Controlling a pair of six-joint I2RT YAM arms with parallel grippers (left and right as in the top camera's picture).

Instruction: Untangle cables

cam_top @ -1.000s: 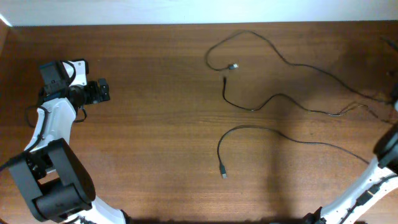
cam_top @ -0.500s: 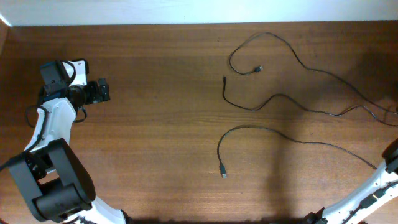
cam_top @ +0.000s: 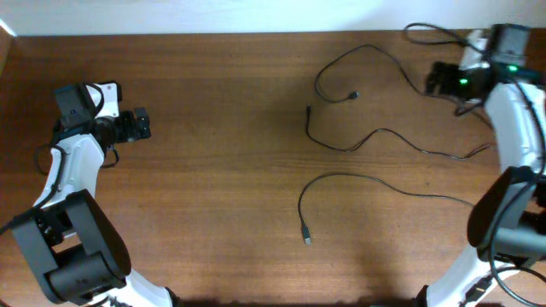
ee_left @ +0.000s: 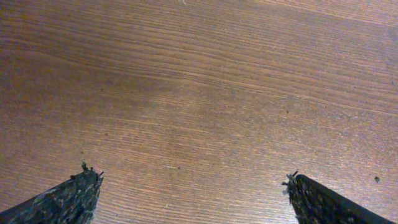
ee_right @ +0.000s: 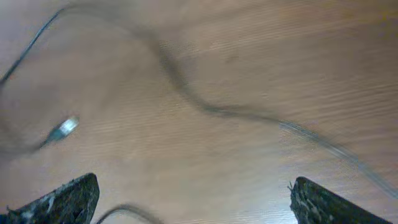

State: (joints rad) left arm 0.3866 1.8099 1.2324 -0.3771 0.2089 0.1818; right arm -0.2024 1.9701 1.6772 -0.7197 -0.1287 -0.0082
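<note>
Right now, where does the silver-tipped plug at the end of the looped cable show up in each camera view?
Overhead: the plug lies right of centre, toward the far edge of the table.
Left wrist: not in it.
Right wrist: the plug sits at the left, blurred.
Shared landmark: the brown wood grain of the table, seen in all three views.

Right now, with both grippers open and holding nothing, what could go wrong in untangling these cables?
1. The open right gripper is beside the top cable, whose far stretch is hidden under the right arm; closing there might miss it.
2. The middle cable runs up to that arm too, so a pull may drag both.
3. The right wrist view is blurred, so aim looks uncertain.
</note>
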